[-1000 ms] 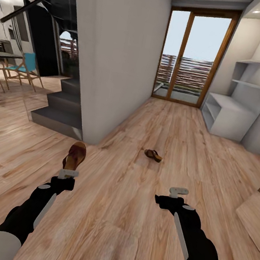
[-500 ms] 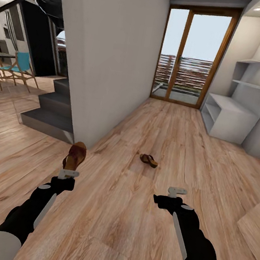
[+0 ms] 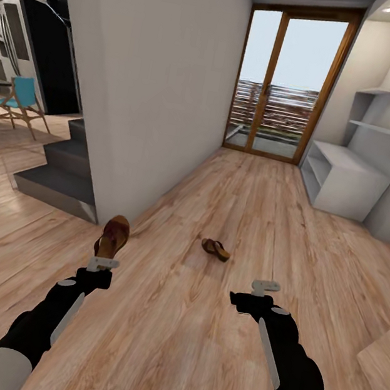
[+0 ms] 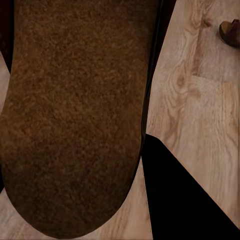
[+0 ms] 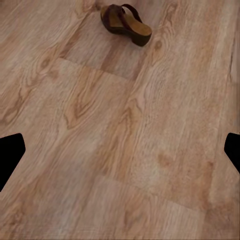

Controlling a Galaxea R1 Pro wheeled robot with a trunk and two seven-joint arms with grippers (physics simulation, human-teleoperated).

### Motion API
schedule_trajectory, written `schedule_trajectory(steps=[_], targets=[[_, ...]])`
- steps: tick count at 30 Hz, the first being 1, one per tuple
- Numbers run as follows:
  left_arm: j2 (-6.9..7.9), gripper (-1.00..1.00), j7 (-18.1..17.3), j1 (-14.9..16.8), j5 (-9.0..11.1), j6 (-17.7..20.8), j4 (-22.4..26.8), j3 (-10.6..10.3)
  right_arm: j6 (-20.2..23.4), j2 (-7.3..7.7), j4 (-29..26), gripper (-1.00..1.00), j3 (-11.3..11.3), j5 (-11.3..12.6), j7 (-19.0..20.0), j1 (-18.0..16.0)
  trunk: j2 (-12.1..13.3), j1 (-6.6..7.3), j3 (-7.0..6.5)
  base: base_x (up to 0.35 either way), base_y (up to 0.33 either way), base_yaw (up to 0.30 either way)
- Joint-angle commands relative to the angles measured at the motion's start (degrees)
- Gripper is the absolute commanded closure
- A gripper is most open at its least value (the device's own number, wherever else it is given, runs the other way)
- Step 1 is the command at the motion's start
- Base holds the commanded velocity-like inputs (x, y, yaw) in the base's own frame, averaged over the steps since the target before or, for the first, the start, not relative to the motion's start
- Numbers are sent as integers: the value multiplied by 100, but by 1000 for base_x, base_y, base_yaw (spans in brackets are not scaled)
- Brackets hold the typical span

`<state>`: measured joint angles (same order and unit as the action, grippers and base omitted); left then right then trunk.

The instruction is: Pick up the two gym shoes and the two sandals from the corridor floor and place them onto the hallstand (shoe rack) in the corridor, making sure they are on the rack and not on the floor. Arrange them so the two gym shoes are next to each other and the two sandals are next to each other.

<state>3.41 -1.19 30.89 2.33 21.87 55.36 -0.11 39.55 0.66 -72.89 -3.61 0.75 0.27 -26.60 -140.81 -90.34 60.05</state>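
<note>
One dark brown sandal [image 3: 112, 237] stands up from my left gripper [image 3: 103, 263], which is shut on it; its brown sole [image 4: 75, 115] looms close in the left wrist view. The other sandal [image 3: 215, 248] lies on the corridor floor [image 3: 250, 204] ahead, between my arms, and is also seen as the sandal [image 5: 126, 23] and the sandal [image 4: 231, 32] in the wrist views. My right gripper [image 3: 265, 287] hangs open and empty above the planks. The pale-grey hallstand [image 3: 343, 182] stands against the right wall. The gym shoes are out of view.
A white wall corner [image 3: 143, 85] juts in at the left, with dark stairs [image 3: 58, 178] beside it and a blue chair [image 3: 21, 96] beyond. A glass door [image 3: 284, 77] closes the corridor's far end. A pale wooden surface [image 3: 380, 359] edges in at the lower right.
The whole view has shifted as the camera moved along the corridor; the floor sandal now appears a little lower and further left. Both arms keep their pose, the left still holding its sandal.
</note>
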Motion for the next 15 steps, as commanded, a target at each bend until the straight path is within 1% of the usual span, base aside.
schedule_trajectory(steps=[1,10,11,12,15], targets=[[2,100,-23,4,-3,16,-13,-3,27,5,-6,-100,-8,5,5,-3,-2,-2,5,300,-175,0],[1,100,-23,5,-14,-61,33,-6,30,5,-14,-100,-8,4,8,-3,-2,-2,5,300,-174,0],[-2,100,-23,5,-11,-103,66,-6,32,5,-14,-100,-8,4,8,-3,-2,-2,5,300,-174,0],[-5,100,-22,5,0,-235,114,-6,33,5,-14,-100,-8,4,8,-3,-2,-2,5,300,-174,0],[-6,100,-22,5,3,-301,127,-8,30,5,-14,-100,-8,4,9,-3,-2,-2,5,300,-174,0]])
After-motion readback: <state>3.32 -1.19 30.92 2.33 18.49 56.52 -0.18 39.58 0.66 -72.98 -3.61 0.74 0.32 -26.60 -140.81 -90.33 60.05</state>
